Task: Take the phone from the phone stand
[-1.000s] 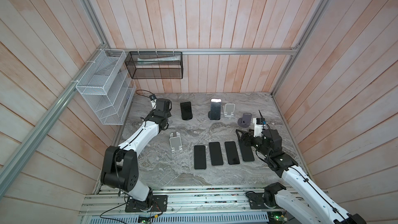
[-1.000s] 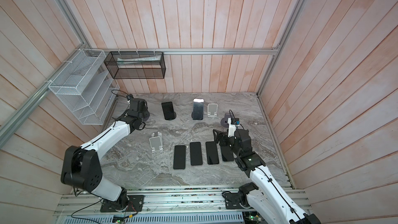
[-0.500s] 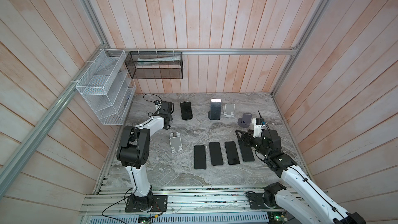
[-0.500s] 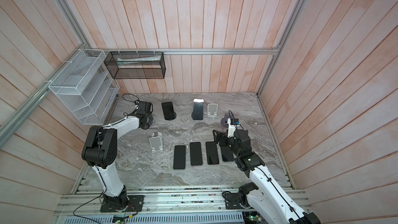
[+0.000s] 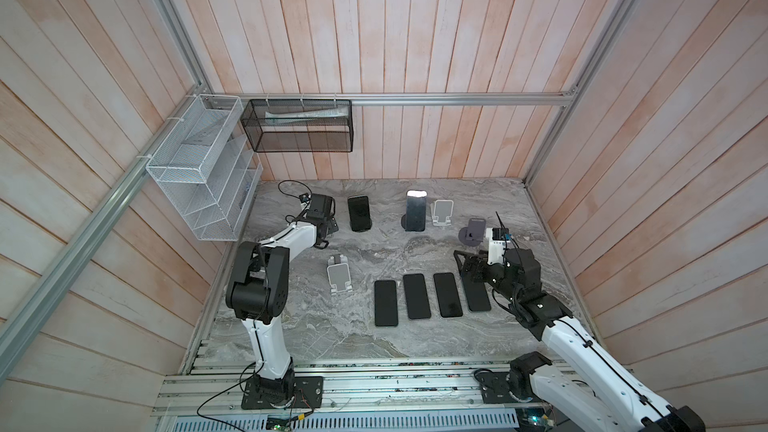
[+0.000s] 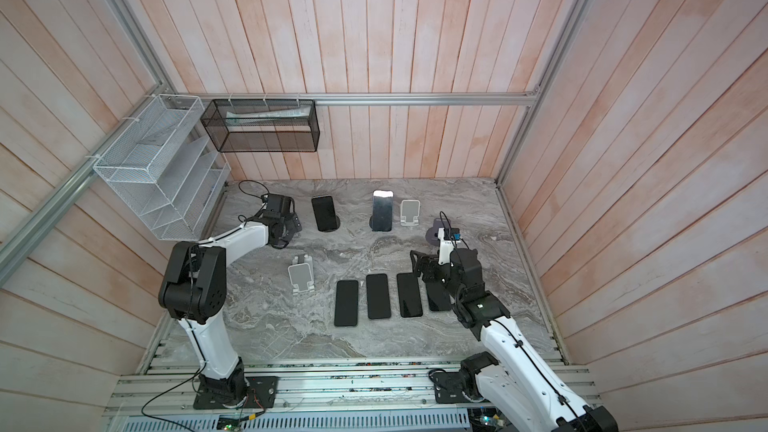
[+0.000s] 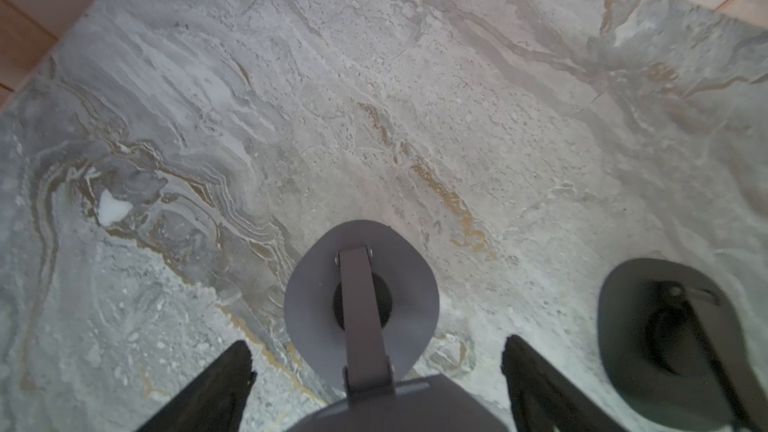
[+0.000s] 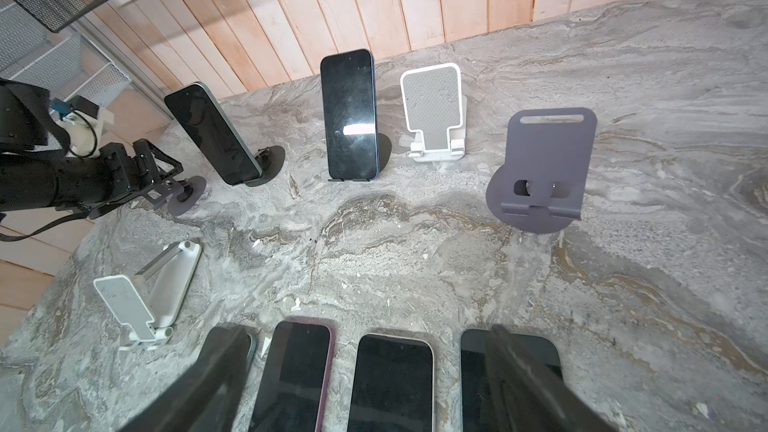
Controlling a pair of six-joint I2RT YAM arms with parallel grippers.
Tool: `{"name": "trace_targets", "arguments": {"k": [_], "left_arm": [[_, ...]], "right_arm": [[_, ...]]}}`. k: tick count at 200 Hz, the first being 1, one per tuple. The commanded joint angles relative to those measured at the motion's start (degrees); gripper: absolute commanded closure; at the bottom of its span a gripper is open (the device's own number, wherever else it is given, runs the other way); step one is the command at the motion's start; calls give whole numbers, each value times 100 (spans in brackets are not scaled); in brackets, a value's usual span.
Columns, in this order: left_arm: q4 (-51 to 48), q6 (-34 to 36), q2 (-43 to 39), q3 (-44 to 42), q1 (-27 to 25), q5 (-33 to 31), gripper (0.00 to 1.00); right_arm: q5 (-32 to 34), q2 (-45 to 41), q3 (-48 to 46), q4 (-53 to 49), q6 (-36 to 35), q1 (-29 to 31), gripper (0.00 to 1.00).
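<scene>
Jaws on our left gripper [image 7: 376, 347] have just sprung wide around an empty stand [image 7: 316, 297] at the worktop's [image 5: 374, 251] back-left corner; our right gripper [image 5: 469, 268] gapes too. Beside it the phone [image 5: 359, 212] remains on its stand [image 8: 272, 162], unlifted.

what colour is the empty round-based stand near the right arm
Dark greyish purple; the stand shows best in the right wrist view.
</scene>
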Motion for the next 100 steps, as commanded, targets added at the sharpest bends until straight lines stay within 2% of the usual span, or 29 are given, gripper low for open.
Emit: {"name": "trace_targets", "arguments": {"k": [1, 49, 100], "left_arm": [[-201, 32, -528, -8, 24, 256, 0], [-793, -293, -1255, -304, 5, 605, 0], [-896, -539, -2651, -1105, -77, 765, 0]], "right_arm": [[107, -21, 282, -278, 45, 60, 8], [146, -137, 505, -737, 103, 56, 5], [102, -221, 729, -1031, 100, 73, 3]]}}
